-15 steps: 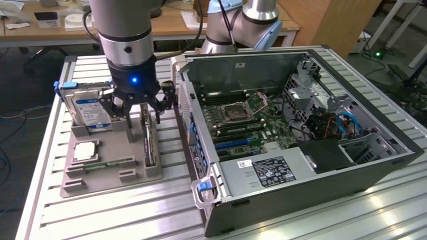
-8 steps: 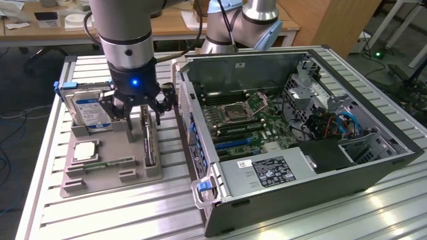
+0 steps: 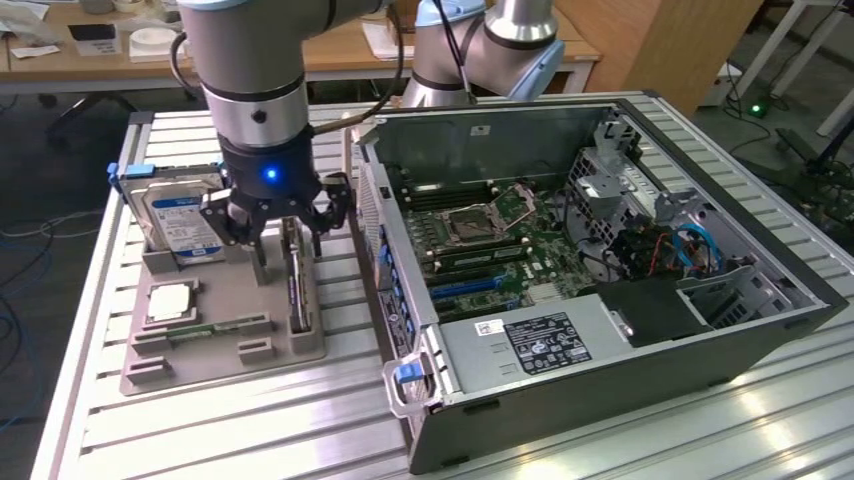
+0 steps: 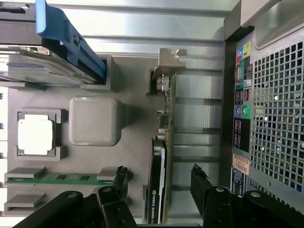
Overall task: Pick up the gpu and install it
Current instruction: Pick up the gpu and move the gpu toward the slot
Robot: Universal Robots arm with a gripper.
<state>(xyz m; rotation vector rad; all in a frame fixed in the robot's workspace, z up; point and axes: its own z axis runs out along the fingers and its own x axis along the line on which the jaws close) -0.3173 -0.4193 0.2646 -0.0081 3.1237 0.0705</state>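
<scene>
On the exterior view's left, a grey moulded tray (image 3: 200, 372) sits on the slatted metal bench (image 3: 200, 430). At the tray's far left corner a silver hard drive with a blue label (image 3: 179, 222) stands upright. Nearer along that edge lie a square silver processor chip (image 3: 170, 300) and a narrow green memory stick (image 3: 214, 328).

Along the tray's right edge, beside the open black computer case (image 3: 747, 345), the gpu (image 3: 298, 300) stands on its long edge in a slot. It is a thin flat circuit card with a dark face. Its long axis runs from the tray's far edge to its near edge, parallel to the case's rear wall.

The arm's black gripper (image 3: 288, 250) hangs directly over the card's middle. The jaws are spread wide and hold nothing. In the wrist view one finger (image 4: 202, 183) stands on either flat face, with a clear gap on both sides, so the card lies in the opening without being touched. The closing line crosses the card's thin dimension, square to its long axis, which looks suited to a pinch on the faces.
</scene>
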